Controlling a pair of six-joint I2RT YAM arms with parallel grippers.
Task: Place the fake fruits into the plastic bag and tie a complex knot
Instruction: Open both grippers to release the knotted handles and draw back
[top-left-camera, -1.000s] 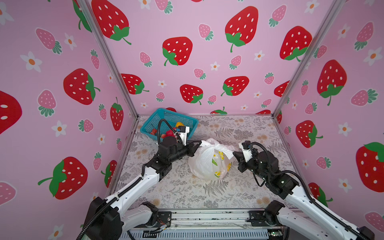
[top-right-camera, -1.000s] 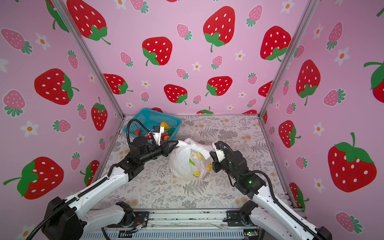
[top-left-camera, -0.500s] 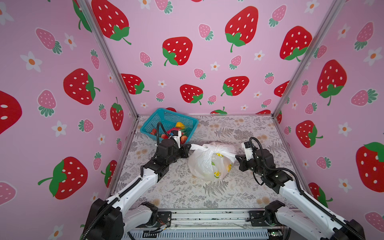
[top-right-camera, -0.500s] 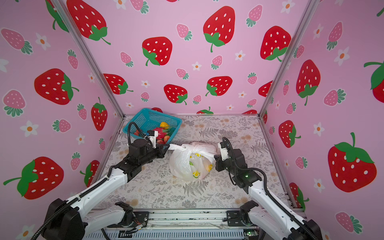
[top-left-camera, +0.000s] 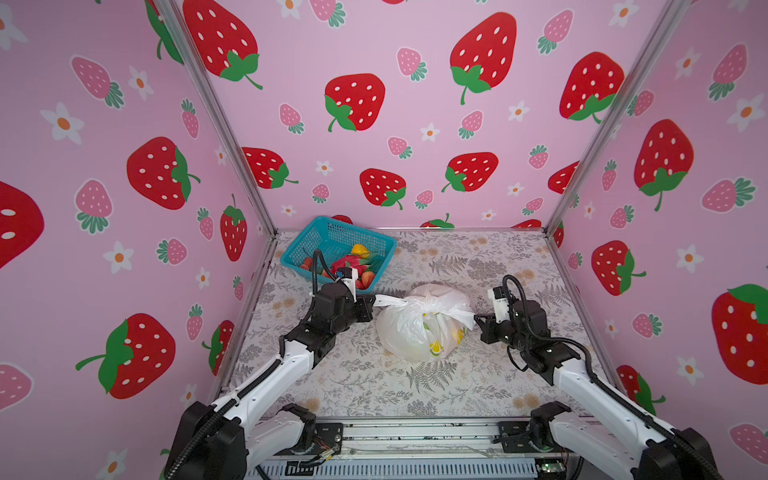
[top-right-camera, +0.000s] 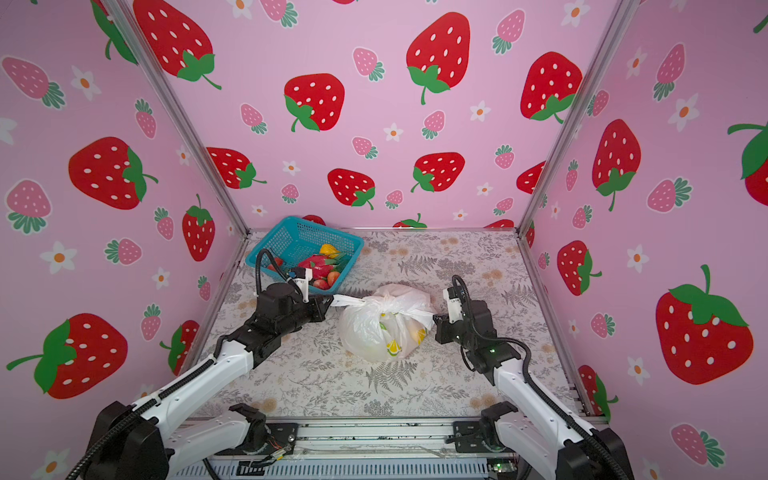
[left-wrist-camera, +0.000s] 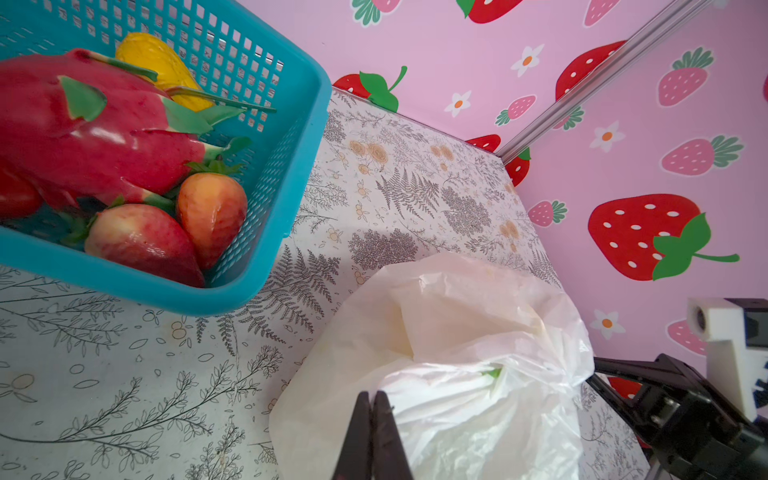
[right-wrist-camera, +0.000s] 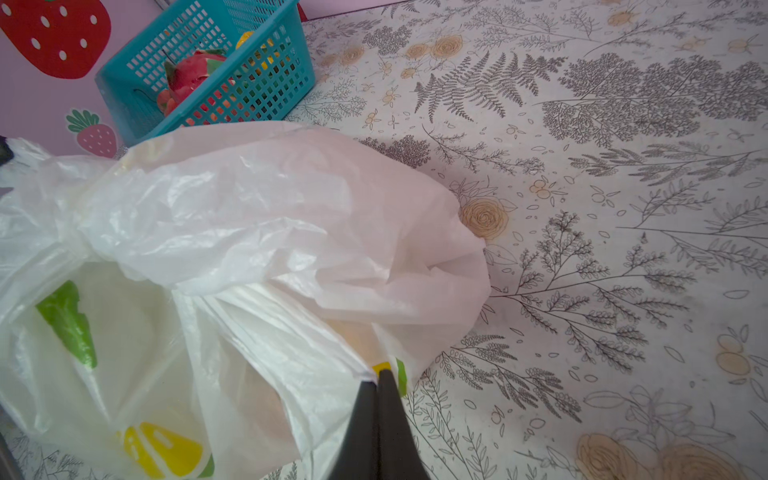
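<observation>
The white plastic bag stands full in the middle of the table. Its handle strips meet in a bunched knot on top, with one strip stretched out to each side. My left gripper is shut on the left strip, and my right gripper is shut on the right strip. Fake fruits lie in the teal basket: a pink dragon fruit, strawberries and a yellow fruit. What is inside the bag is hidden.
The teal basket sits at the back left corner, just behind my left wrist. Pink strawberry-print walls close in the left, back and right sides. Floral table surface lies bare in front of the bag.
Both grippers have moved apart and down, pulling the handle strips out sideways. The bag is still a low mound on the table with the knot drawn tight.
</observation>
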